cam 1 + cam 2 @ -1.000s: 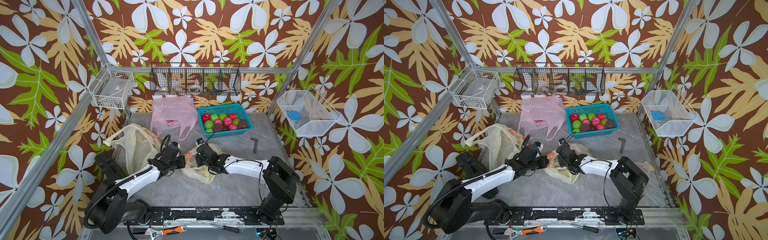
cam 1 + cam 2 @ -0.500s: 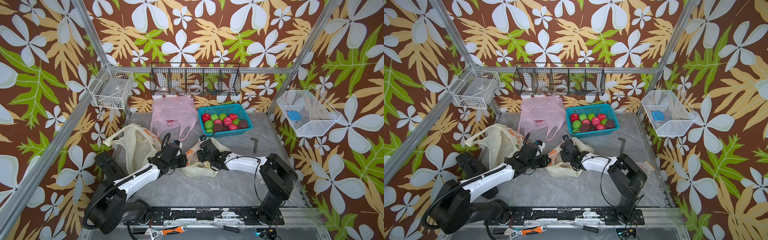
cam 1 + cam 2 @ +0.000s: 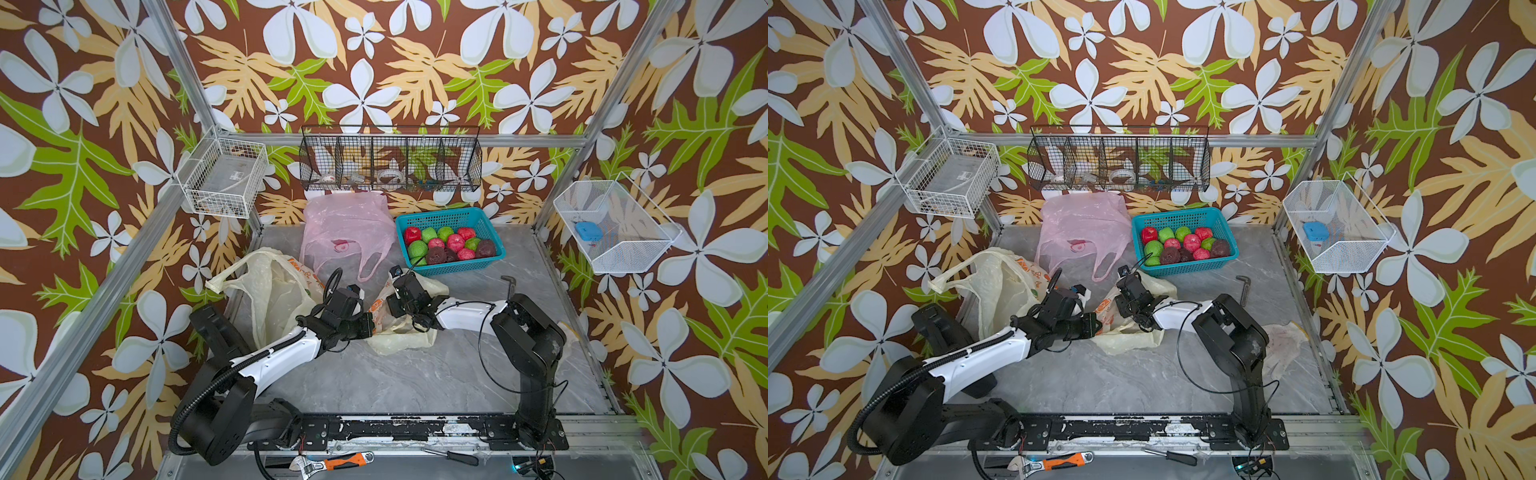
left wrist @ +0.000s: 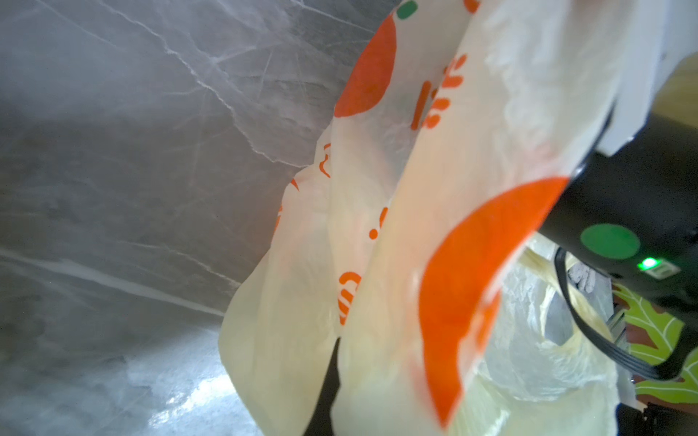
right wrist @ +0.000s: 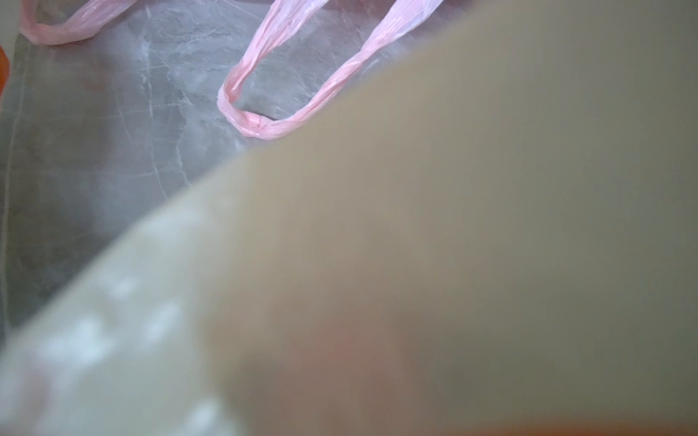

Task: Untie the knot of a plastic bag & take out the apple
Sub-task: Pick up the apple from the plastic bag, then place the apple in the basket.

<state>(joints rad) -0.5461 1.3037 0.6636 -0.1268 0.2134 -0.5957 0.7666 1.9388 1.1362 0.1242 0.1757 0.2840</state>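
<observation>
Judging by both top views, the cream bag (image 3: 401,338) with orange print lies slumped at the centre of the table (image 3: 415,382), with both arms meeting over it. The left gripper (image 3: 369,326) sits at the bag's 9 o'clock edge, jaws together and seemingly pinching the printed film, which the left wrist view shows drawn up in folds (image 4: 377,226) right in front of the lens. The right gripper (image 3: 390,306) is at the bag's 12 o'clock side, half buried in plastic. Whether its jaws are apart or together I cannot tell, since its own camera is mostly blinded by a blurred sheet of film (image 5: 453,264). Neither the knot nor the apple can be seen, so the apple is presumably inside the crumpled bag. The main risk is thin film stretching or tearing if the arms pull apart while the knot is tight, or the knot cinching harder under the wrong pull. A blind right grasp could catch only loose film. The pink bag (image 3: 349,232) at 12 o'clock trails a handle (image 5: 264,124) close by, and it could be snagged. A tug might also roll the apple out toward the teal basket (image 3: 451,266) at 1 o'clock.
</observation>
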